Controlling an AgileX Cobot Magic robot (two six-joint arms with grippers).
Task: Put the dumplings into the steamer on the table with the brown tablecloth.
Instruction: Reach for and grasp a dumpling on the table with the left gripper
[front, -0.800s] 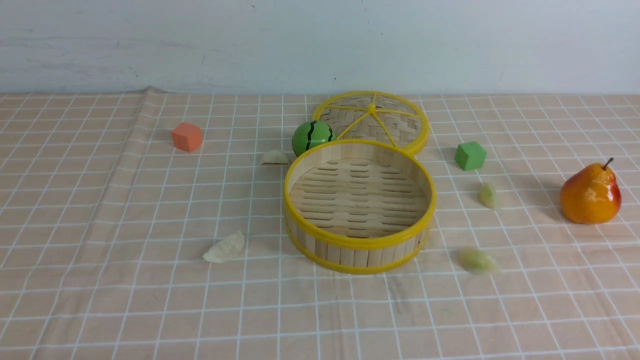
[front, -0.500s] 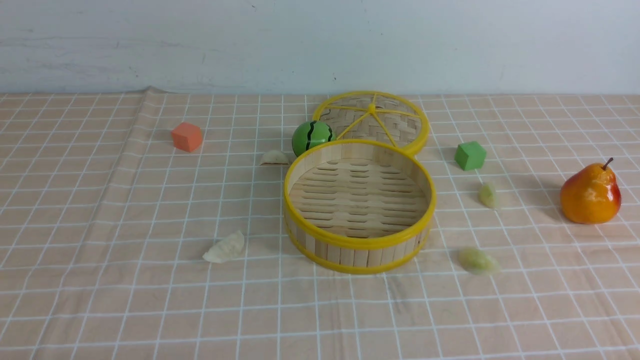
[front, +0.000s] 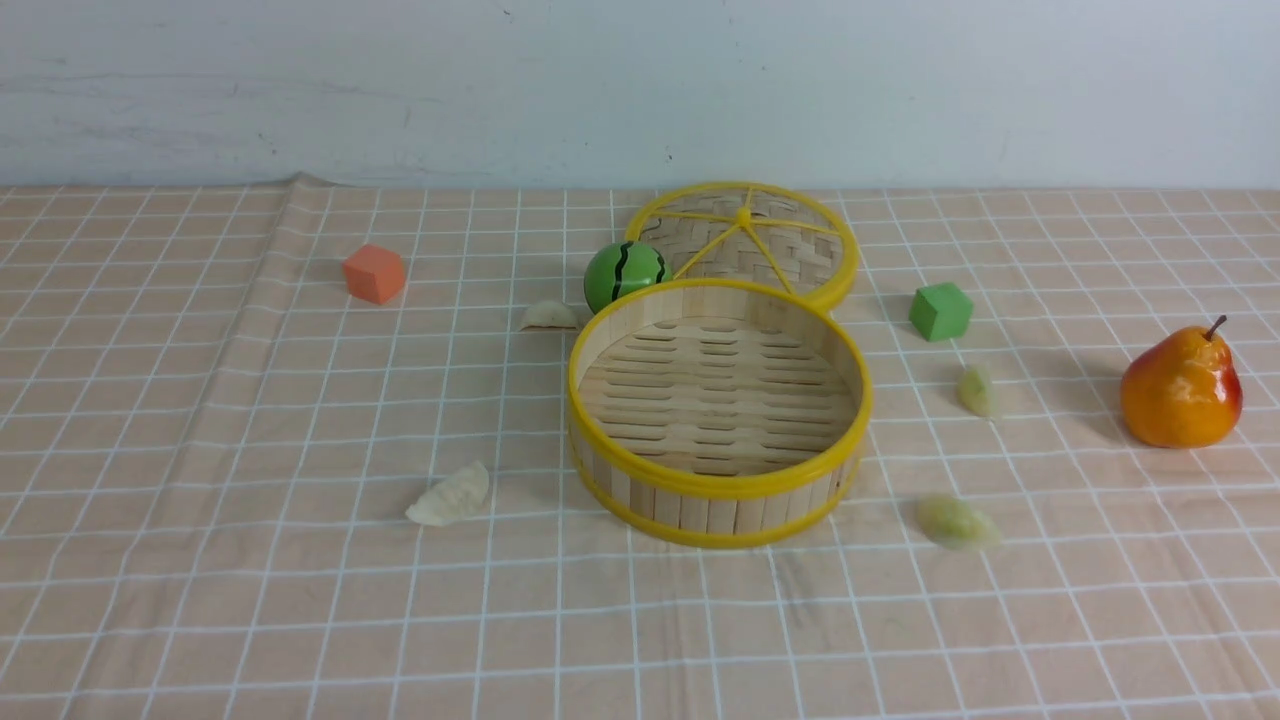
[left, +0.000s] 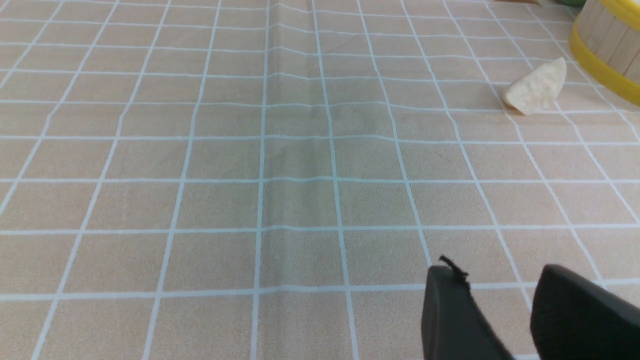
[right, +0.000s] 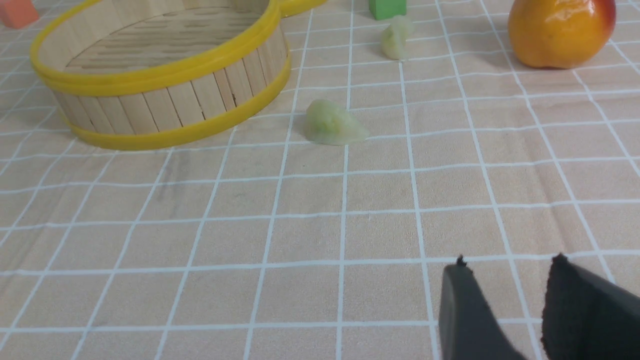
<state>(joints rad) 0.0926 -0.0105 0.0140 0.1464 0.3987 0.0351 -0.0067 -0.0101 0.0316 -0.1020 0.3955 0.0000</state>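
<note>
The empty bamboo steamer (front: 720, 500) stands mid-table on the tan grid tablecloth (front: 200, 600). One cream dumpling (front: 448, 496) lies to its front left, another (front: 548, 316) at its back left. Two yellow-green dumplings lie to its right, one near (front: 955, 521), one farther back (front: 977, 389). Neither arm shows in the front view. My left gripper (left: 500, 280) is open and empty, well short of the near cream dumpling (left: 536, 87). My right gripper (right: 507, 272) is open and empty, short of the near green dumpling (right: 330, 122); the steamer (right: 160, 107) stands beside that dumpling.
The woven lid (front: 745, 240) lies behind the steamer, with a green striped ball (front: 625, 274) beside it. An orange cube (front: 374, 272) sits back left, a green cube (front: 940, 310) back right, and a pear (front: 1182, 385) far right. A cloth fold (front: 270, 300) runs along the left.
</note>
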